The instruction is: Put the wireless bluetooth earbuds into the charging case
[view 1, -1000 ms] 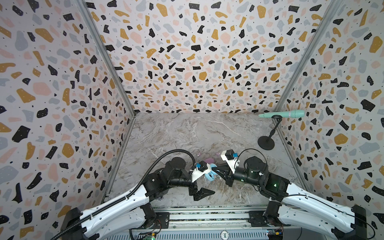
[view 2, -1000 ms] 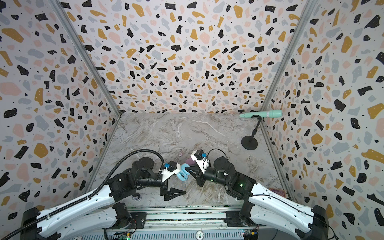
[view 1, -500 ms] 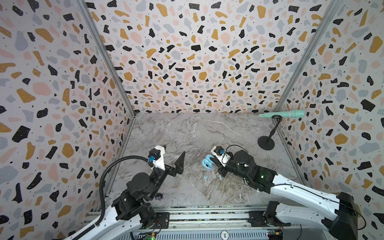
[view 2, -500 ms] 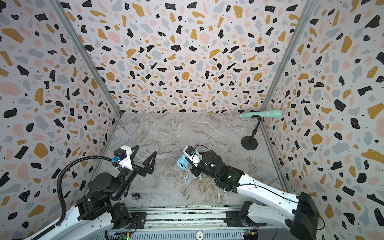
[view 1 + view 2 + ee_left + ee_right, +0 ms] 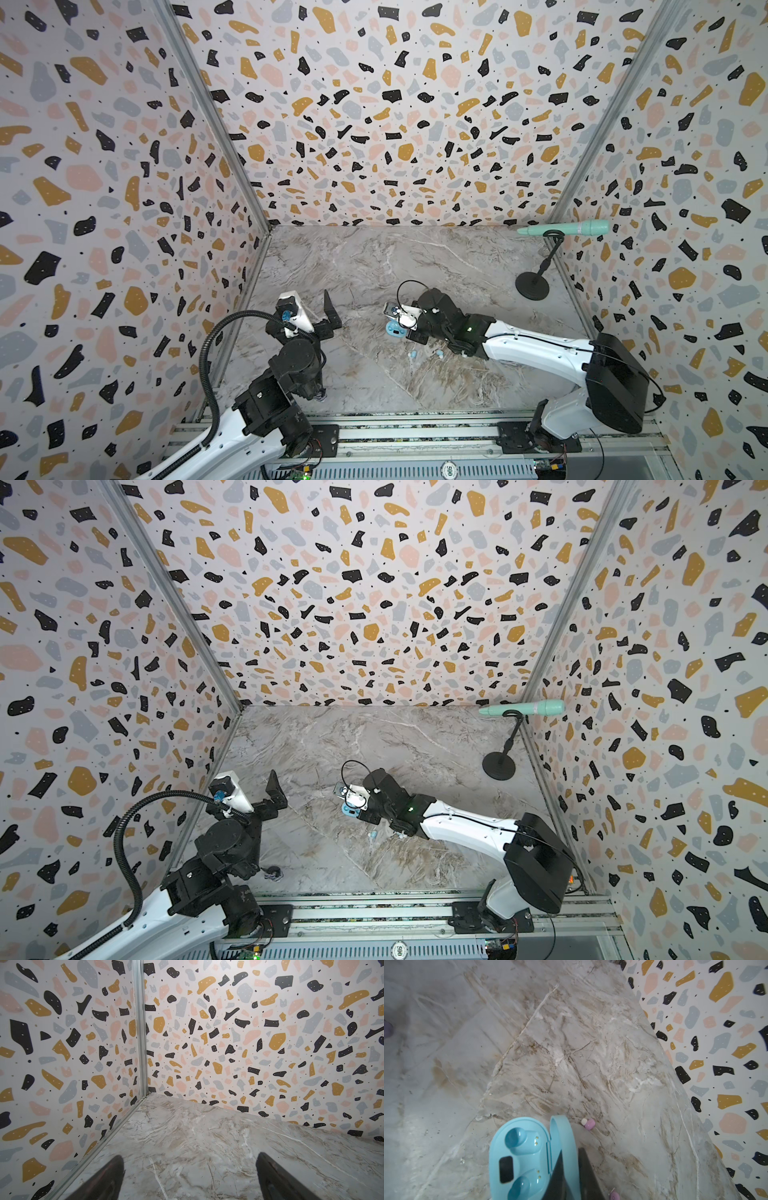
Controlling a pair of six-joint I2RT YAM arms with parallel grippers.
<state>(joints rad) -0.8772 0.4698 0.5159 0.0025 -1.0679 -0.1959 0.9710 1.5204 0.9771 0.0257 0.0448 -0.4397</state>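
Your right fingers (image 5: 588, 1176) are pinched tight on the upright lid (image 5: 564, 1134) of the pale blue oval plastic charging case (image 5: 519, 1159), which hangs above the middle of the grey marbled tabletop (image 5: 415, 257). Two tiny pale blue plastic earbuds (image 5: 412, 354) lie below it, front-edge side. Two pale pink plastic earbuds (image 5: 588, 1124) lie below the lid. Your left fingers (image 5: 274, 1176): spread wide, empty, by the left edge.
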